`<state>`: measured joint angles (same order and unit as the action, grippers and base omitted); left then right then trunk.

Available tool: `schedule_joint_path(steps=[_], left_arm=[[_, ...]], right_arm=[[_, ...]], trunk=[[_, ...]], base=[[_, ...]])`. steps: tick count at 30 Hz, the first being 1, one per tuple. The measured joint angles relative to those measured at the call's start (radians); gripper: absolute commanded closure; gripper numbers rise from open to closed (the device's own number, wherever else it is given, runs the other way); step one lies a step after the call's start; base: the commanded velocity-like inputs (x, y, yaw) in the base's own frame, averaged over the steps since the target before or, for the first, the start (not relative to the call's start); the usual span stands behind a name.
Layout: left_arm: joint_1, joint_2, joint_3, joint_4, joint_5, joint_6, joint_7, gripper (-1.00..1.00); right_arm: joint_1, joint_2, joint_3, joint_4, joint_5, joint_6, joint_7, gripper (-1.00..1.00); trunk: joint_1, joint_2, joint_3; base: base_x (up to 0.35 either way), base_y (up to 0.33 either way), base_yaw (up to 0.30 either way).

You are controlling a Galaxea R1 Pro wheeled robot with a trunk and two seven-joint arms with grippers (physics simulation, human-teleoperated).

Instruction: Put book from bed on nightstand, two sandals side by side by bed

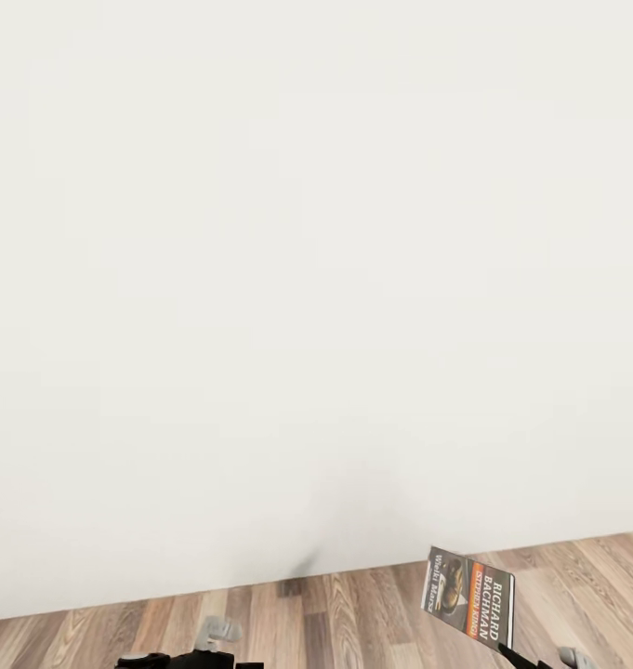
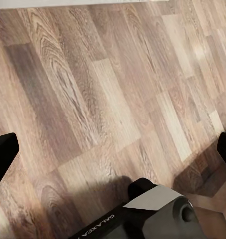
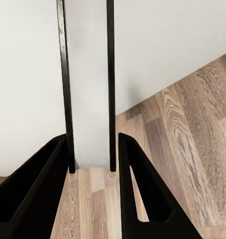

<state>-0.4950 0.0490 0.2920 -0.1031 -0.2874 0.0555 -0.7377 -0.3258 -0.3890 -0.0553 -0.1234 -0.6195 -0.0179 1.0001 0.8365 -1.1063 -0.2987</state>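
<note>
A blank white wall (image 1: 316,279) takes up most of the head view, with a strip of wood-plank floor (image 1: 353,613) below, so the robot looks to be mid-transit with bed, nightstands and sandals out of frame. The book (image 1: 468,595) is carried upright at lower right, likely kept clear of the floor for the trip; the right end effector (image 3: 90,167) is clamped on its edge. The left end effector (image 2: 113,149) hangs spread apart over bare planks, its fingertips cut off at the frame edges

Black tapered end effector fingers (image 3: 143,199), grey-and-black wrist housing (image 2: 158,211) lettered "GALAXEA".
</note>
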Motion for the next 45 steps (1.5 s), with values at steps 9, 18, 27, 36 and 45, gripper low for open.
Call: schedule_joint_path(steps=[9, 18, 27, 36, 45], left_arm=[[0.000, 0.000, 0.000, 0.000, 0.000, 0.000, 0.000, -1.00], [0.000, -0.001, -0.001, 0.000, 0.000, 0.000, 0.000, -1.00], [0.000, -0.001, -0.001, 0.000, 0.000, 0.000, 0.000, -1.00], [0.000, -0.001, 0.000, 0.000, 0.000, 0.000, 0.000, -1.00], [0.000, 0.000, 0.000, 0.000, 0.000, 0.000, 0.000, -1.00]], right_arm=[[0.000, 0.000, 0.001, 0.000, 0.001, 0.000, 0.001, 1.00], [0.000, 0.000, 0.002, 0.000, 0.001, 0.000, 0.001, 1.00], [0.000, 0.000, -0.001, 0.000, -0.001, 0.000, 0.002, 1.00], [0.000, 0.000, 0.000, 0.000, 0.000, 0.000, 0.002, 1.00], [0.000, 0.000, 0.000, 0.000, 0.000, 0.000, 0.002, 1.00]], trunk=[[0.000, 0.000, 0.000], [0.000, 0.000, 0.000], [0.001, 0.000, 0.000], [0.001, 0.000, 0.000], [0.000, 0.000, 0.000]], base=[[0.329, 0.000, 0.000], [0.330, 0.000, 0.000], [0.148, 0.000, -0.106], [0.004, 0.000, -0.245], [0.231, 0.000, -0.066]])
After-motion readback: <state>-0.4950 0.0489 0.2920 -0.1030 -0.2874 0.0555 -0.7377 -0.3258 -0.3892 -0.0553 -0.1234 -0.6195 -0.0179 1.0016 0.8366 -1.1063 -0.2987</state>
